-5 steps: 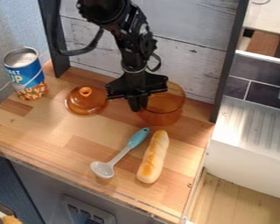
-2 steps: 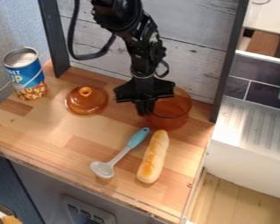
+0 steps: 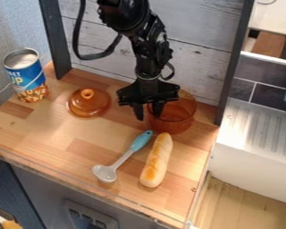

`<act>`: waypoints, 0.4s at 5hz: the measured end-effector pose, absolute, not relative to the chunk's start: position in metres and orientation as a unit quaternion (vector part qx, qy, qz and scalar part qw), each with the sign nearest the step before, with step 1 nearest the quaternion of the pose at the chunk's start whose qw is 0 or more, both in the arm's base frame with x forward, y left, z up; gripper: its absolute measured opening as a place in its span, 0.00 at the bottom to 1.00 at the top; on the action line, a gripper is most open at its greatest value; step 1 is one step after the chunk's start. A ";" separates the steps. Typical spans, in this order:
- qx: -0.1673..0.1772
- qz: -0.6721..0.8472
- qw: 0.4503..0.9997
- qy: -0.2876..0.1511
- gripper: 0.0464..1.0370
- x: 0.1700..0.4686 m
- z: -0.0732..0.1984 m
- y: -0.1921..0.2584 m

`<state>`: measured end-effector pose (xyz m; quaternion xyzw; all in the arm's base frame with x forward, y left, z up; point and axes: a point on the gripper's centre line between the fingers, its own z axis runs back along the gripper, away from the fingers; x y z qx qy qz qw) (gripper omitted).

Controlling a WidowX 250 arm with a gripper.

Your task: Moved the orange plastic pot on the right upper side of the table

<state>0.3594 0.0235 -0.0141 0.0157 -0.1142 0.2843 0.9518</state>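
Note:
My gripper (image 3: 148, 112) hangs at the upper right of the wooden table, with its fingers spread apart. Beneath and just right of it stands the transparent orange pot (image 3: 176, 117), upright on the tabletop near the back wall. One finger is outside the pot's left side; the other overlaps the pot's near-left rim and wall. The gripper's body hides part of the pot's back-left rim.
An orange lid (image 3: 89, 103) lies left of the gripper. A blue can (image 3: 27, 77) stands at the back left corner. In front of the pot are a blue-handled spoon (image 3: 123, 158) and a bread loaf (image 3: 157, 160). The wooden table (image 3: 68, 141) ends at a dark post on the right.
The pot has shifted a little to the right along with the gripper. Since the more recent earlier frame, the gripper's fingers have opened around the pot's left wall.

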 end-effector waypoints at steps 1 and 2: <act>0.017 0.286 0.951 -0.113 0.85 0.359 -0.014 0.024; 0.020 0.286 0.951 -0.114 0.98 0.357 -0.011 0.025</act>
